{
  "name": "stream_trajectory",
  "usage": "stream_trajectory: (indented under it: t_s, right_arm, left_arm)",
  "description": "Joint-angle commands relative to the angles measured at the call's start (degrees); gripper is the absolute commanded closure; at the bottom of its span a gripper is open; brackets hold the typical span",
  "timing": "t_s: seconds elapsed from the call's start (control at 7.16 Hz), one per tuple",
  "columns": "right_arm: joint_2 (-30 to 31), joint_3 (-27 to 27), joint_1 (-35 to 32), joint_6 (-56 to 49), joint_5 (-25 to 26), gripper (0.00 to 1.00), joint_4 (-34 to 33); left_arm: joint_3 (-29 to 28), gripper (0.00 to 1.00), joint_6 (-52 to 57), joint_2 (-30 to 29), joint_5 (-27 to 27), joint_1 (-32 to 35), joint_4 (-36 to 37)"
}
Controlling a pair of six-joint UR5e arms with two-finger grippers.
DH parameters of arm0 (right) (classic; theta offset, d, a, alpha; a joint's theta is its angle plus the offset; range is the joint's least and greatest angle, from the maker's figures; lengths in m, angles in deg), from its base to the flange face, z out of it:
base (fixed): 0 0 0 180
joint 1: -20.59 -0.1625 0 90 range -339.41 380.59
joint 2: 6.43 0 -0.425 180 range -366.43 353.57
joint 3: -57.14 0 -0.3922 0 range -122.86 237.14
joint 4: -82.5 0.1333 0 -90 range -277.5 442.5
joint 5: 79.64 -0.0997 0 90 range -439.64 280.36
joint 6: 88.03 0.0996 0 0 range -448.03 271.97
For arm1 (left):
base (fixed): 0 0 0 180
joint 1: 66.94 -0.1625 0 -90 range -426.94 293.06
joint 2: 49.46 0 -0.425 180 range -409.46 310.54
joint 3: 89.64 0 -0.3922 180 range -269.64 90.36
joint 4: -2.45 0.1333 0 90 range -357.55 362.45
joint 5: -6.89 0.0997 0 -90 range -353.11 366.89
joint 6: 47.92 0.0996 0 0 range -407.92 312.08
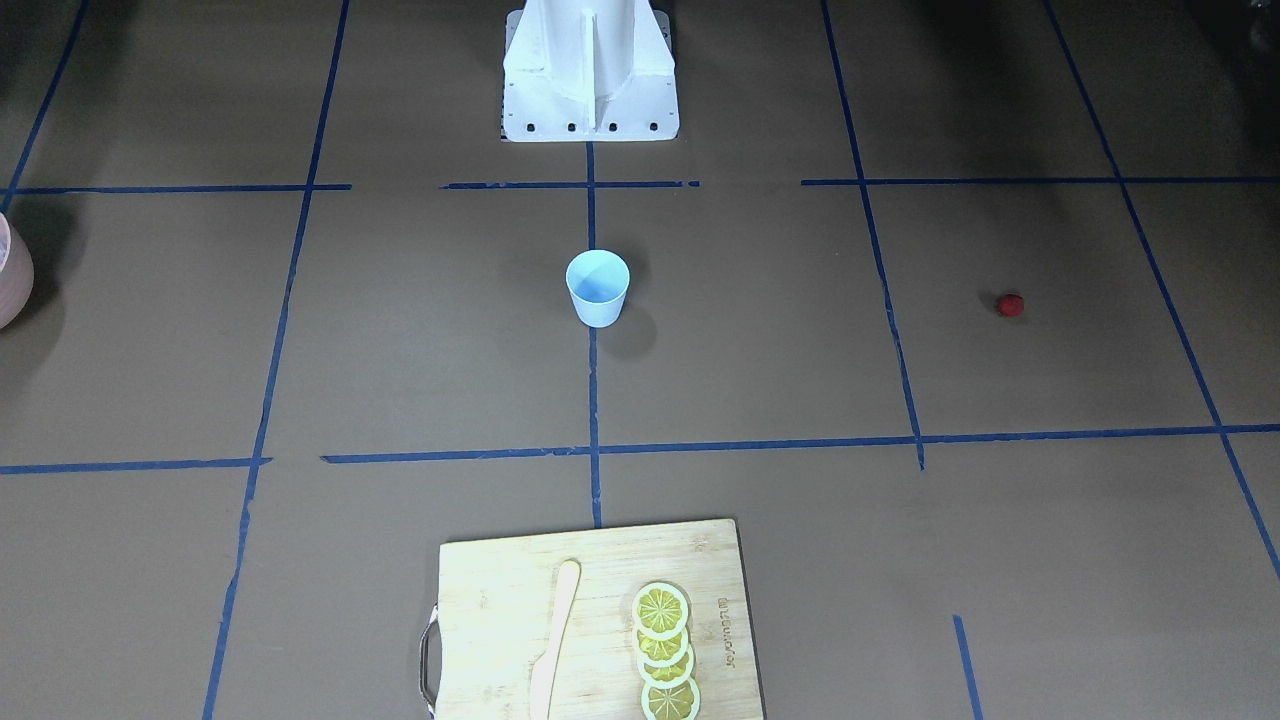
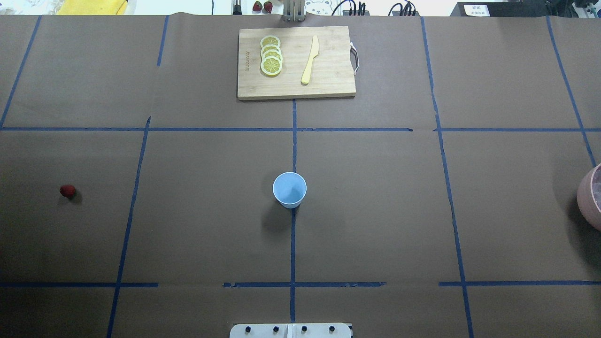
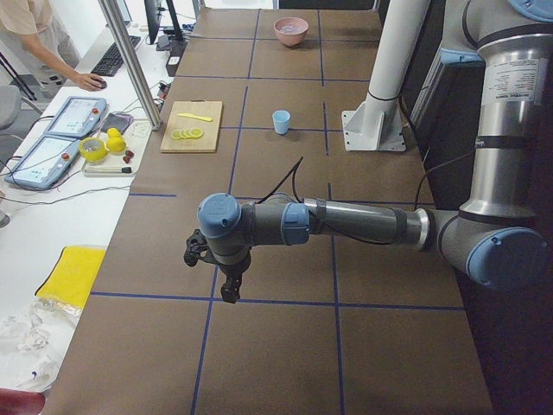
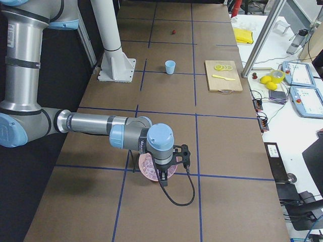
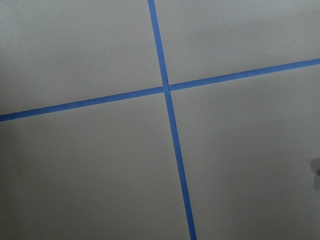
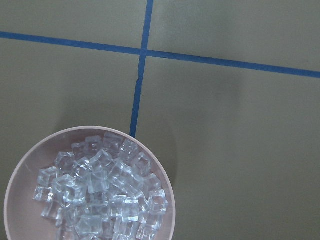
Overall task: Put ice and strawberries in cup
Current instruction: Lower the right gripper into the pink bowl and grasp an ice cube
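How open my left fingers (image 3: 230, 292) and right fingers (image 4: 163, 177) stand, I cannot tell. Ice (image 6: 100, 195) fills the pink bowl (image 6: 167, 192); the strawberry (image 2: 67, 190) lies left, the cup (image 2: 289, 189) centred on the surface (image 2: 375, 225). Slick cubes could perhaps squirt from my pinch.

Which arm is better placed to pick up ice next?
Right. The right gripper hangs over the pink bowl of ice; the left gripper is over bare table at the other end.
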Motion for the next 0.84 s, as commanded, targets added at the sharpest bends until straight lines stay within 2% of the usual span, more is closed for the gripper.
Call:
stream_trajectory:
  t_s: [0.0, 0.42, 0.7]
  right_arm:
    - [-0.1, 0.9, 2.4, 0.6, -0.1, 0.00, 5.3]
    - [-0.1, 0.5, 14.6, 5.8, 0.5, 0.00, 10.2]
    - [-0.1, -3.0, 17.1, 6.7, 0.5, 0.00, 14.8]
  left_arm:
    - [0.1, 0.00, 0.0, -0.1, 0.0, 0.0, 0.0]
    - [0.3, 0.00, -0.2, -0.1, 0.0, 0.0, 0.0]
    - [0.3, 0.00, -0.2, -0.1, 0.0, 0.0, 0.0]
